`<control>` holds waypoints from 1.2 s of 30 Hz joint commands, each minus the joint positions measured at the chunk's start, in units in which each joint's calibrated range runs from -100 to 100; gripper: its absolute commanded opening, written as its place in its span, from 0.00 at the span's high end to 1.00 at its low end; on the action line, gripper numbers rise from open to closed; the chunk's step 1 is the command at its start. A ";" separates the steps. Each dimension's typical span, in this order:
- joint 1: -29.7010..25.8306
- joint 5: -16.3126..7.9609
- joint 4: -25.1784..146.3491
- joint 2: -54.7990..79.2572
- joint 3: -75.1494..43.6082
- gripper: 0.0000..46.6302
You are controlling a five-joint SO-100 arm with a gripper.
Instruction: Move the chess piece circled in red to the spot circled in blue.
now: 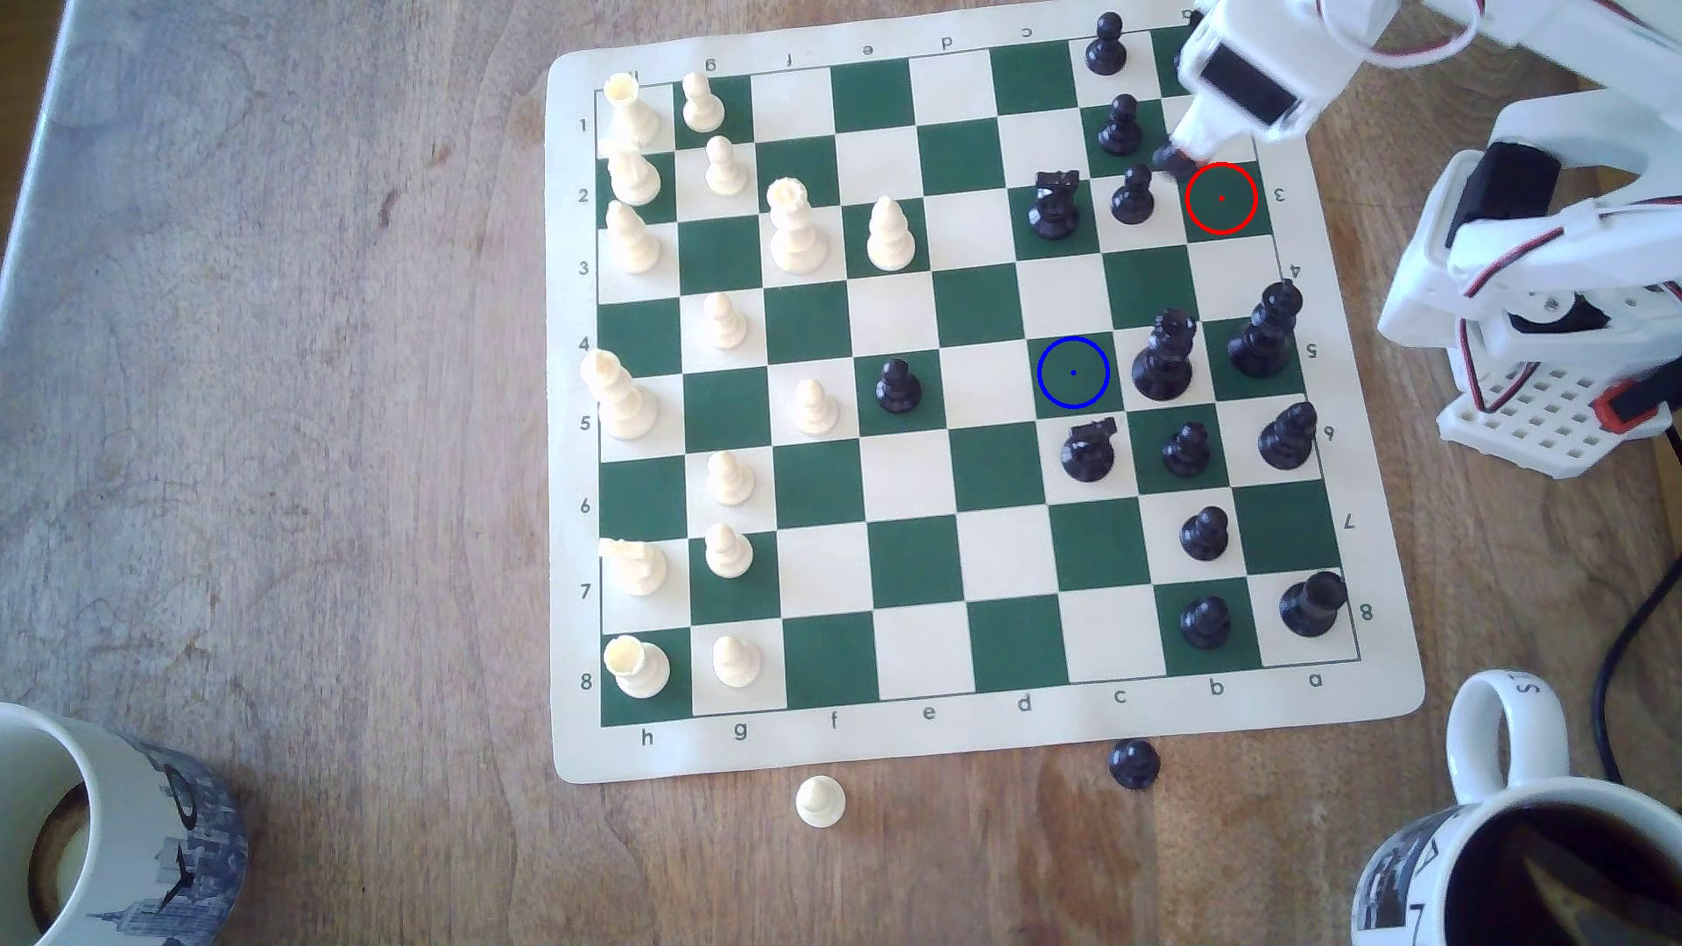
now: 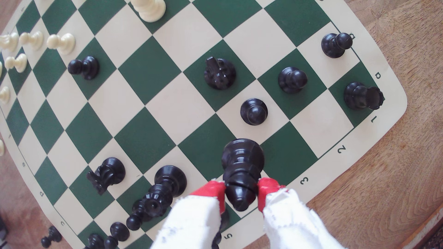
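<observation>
My end effector point(image 2: 241, 191) pinches the black bishop point(image 2: 242, 172) up off the board, near the red-circled square point(image 1: 1220, 197), and it could bump the black pawn point(image 1: 1132, 196) on its way to the blue-circled square point(image 1: 1073, 372).

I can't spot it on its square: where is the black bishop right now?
The black bishop is pinched in the tool, held above the board's corner squares near a black pawn, as the wrist view shows.

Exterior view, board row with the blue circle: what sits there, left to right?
Tall cream chess piece at the board edge → small cream pawn → black ball-headed pawn → blue-circled green square → tall black piece → second tall black piece.
</observation>
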 commanded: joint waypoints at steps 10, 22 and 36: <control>-16.21 -3.76 -10.52 10.54 -3.73 0.99; -20.82 -3.86 -15.76 17.84 -0.19 0.99; -21.06 -3.81 -20.51 22.34 4.25 0.99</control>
